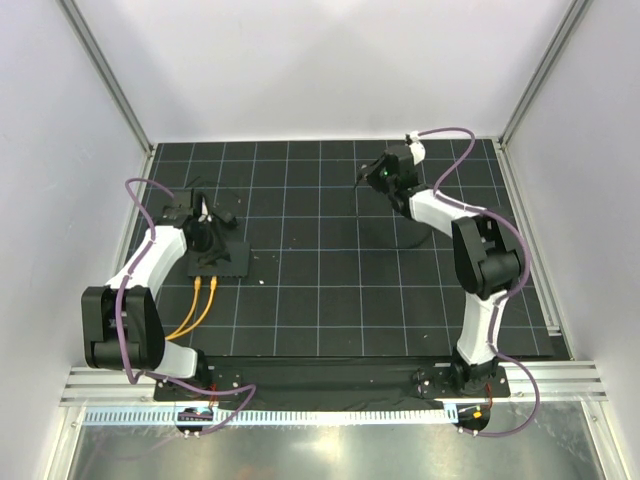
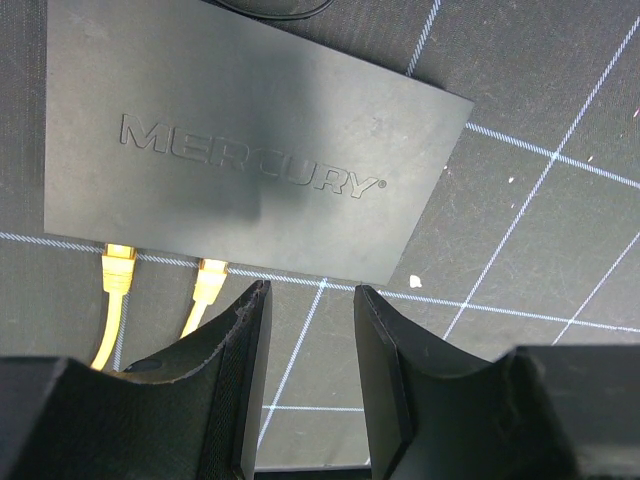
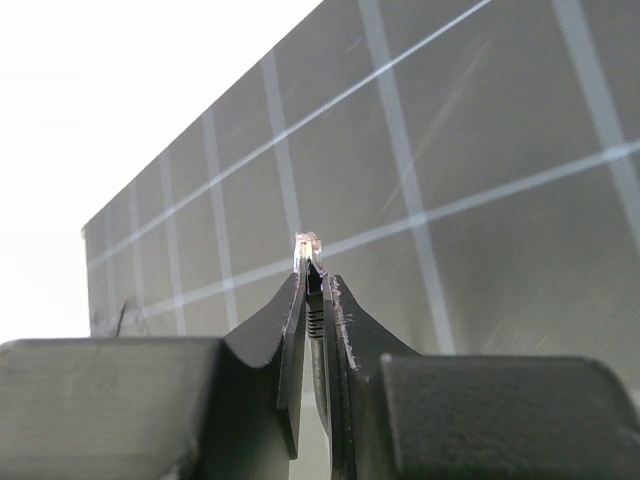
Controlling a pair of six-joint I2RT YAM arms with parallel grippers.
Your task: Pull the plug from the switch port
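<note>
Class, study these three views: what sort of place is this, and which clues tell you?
Most likely a robotics lab test cell, not a home. Clues: plain white walls on aluminium frame posts, a black gridded mat, and a left arm and right arm bolted at its near edge.

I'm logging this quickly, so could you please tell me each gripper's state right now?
Left gripper: open, holding nothing.
Right gripper: shut on a clear plug.

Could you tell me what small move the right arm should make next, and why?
Probably lower and release: the right gripper is shut on a clear plug, held far from the switch, so the pull looks done.
</note>
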